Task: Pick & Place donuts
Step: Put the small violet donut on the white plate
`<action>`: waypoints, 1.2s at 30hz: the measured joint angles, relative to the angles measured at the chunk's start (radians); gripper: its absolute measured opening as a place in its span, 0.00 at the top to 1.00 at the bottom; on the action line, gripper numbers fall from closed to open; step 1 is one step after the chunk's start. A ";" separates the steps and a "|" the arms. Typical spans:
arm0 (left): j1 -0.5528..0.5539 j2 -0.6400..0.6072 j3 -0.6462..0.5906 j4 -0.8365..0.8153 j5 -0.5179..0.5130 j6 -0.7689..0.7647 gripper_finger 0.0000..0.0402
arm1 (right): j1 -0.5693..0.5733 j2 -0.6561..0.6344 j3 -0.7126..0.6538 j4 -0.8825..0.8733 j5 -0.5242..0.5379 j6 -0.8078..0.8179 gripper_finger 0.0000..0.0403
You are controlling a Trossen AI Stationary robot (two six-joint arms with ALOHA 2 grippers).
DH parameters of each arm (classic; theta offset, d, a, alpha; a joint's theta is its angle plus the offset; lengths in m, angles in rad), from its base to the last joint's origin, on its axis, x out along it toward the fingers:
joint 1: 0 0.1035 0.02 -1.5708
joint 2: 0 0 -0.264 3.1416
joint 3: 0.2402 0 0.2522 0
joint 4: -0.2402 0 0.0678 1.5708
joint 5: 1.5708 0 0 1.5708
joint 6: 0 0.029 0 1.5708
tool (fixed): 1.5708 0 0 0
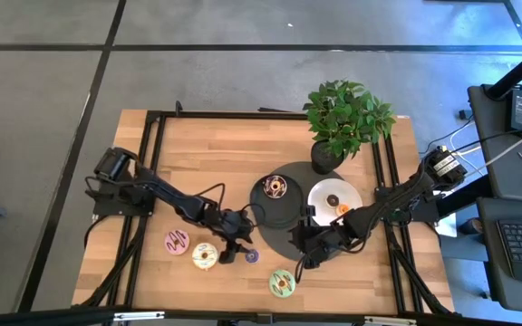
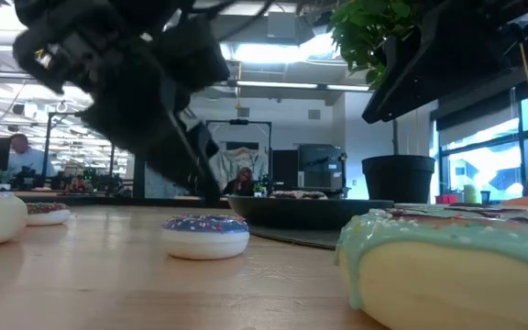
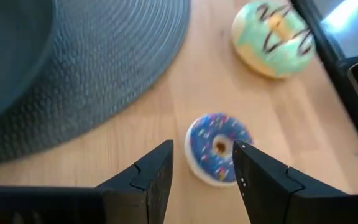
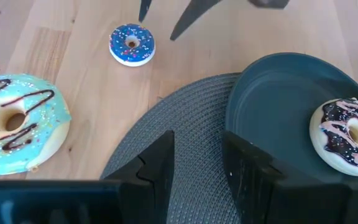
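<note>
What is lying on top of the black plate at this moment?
One brown-iced donut lies on the black plate. The plate's far part is clear of the right arm in the high view.

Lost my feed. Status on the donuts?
Left gripper open, just short of blue donut. Right gripper open, empty, over mat. Nothing in the way.

Round grey mat [image 4: 166, 134]: dark plate [image 4: 278, 99] on it holding chocolate donut [image 4: 350, 134]; blue donut [image 4: 132, 44] and green donut [image 4: 17, 122] beside mat.

Potted plant [image 1: 345, 119], woven mat [image 1: 279, 237], black plate [image 1: 275, 201], white plate [image 1: 323, 202], possibly ceramic
</note>
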 joint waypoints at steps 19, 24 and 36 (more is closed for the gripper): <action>-0.041 0.077 0.000 0.086 -0.073 -0.028 0.66 | 0.000 0.000 0.000 0.000 0.000 -0.003 0.66; -0.046 0.093 0.000 0.102 -0.073 -0.028 0.70 | 0.000 0.001 0.000 0.000 0.000 -0.003 0.66; -0.039 0.080 0.012 0.106 -0.026 -0.025 0.97 | 0.000 0.001 0.000 0.000 0.007 -0.003 0.66</action>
